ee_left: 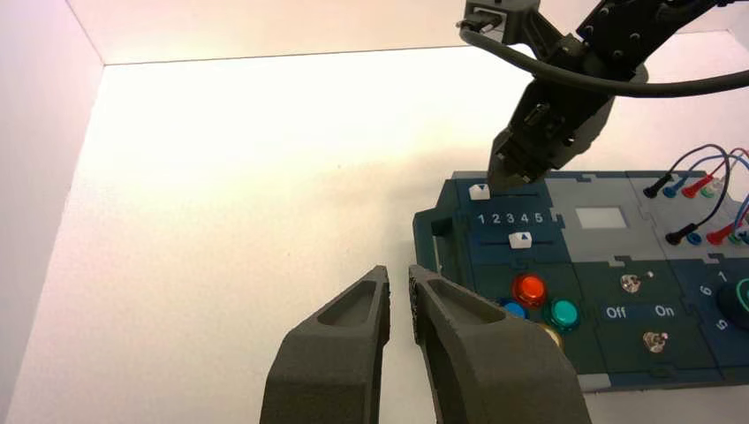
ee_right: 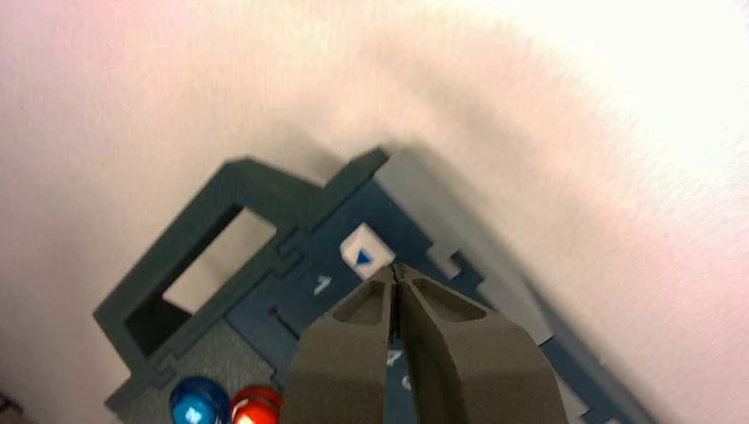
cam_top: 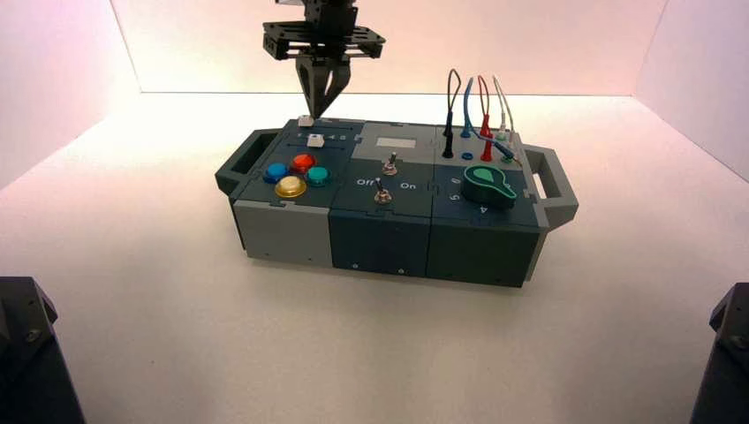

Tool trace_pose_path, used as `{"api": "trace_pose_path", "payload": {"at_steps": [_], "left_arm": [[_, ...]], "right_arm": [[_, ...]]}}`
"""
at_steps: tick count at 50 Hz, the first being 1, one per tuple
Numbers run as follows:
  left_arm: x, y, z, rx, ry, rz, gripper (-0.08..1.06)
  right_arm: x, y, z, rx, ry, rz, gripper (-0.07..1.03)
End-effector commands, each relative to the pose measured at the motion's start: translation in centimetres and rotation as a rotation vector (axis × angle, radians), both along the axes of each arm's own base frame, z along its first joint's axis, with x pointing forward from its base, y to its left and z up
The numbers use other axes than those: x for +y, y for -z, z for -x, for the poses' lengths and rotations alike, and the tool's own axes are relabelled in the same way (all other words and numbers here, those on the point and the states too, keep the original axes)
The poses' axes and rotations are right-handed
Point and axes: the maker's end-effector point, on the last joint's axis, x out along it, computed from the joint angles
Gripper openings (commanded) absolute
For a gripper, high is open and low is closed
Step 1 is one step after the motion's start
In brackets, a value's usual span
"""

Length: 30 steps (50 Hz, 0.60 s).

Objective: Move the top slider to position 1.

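Showing the top slider at position 1: its white knob, marked with a small triangle, is seen at the left end of its rail, beside the printed "1", on the box's far left panel. The right gripper is held clenched, its tips together at the knob's right side; whether contact is made cannot be told. The left gripper is parked above the pale table, its fingers parted by a narrow gap.

Between the two rails, "1 2 3 4 5" is printed in white; the lower slider is set at about "3". "Off" and "On" are read beside the switches. Around the green knob, "1", "6" and a tilted "5" are legible in the left wrist view, where the knob is cut off by the edge. The yellow button is partly hidden there by the left gripper. In the right wrist view, part of the numeral row is covered by the right gripper.
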Motion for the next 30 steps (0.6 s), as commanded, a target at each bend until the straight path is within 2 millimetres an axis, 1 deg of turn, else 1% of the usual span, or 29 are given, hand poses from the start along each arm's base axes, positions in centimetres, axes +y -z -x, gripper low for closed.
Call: {"api": "trace_pose_path", "payload": {"at_steps": [1,11,18,24,30], "left_arm": [[0.0,-0.4,-0.5,0.001,-0.003,-0.001,0.15],[0.0,-0.2,-0.5,0.007,-0.003,-0.004,0.15],[0.1,-0.3,-0.5,0.004,-0.004,-0.005,0.15],[0.1,-0.3,-0.4,-0.001,-0.004,-0.006,0.15],[0.1,-0.2,-0.5,0.005,-0.006,-0.007,0.15]], "right_arm": [[0.8,-3.5,1.0,-0.032,-0.022,-0.038,-0.02],[1.2,-5.3,2.6,-0.052,-0.06,-0.05,-0.02],[0.7,-6.4,3.4,-0.066,-0.071,-0.053,-0.02],[0.3,-6.7,3.8,-0.078,-0.072,-0.058,-0.02],[0.1,-6.9,3.8,-0.087,-0.079,-0.056,-0.02]]}}
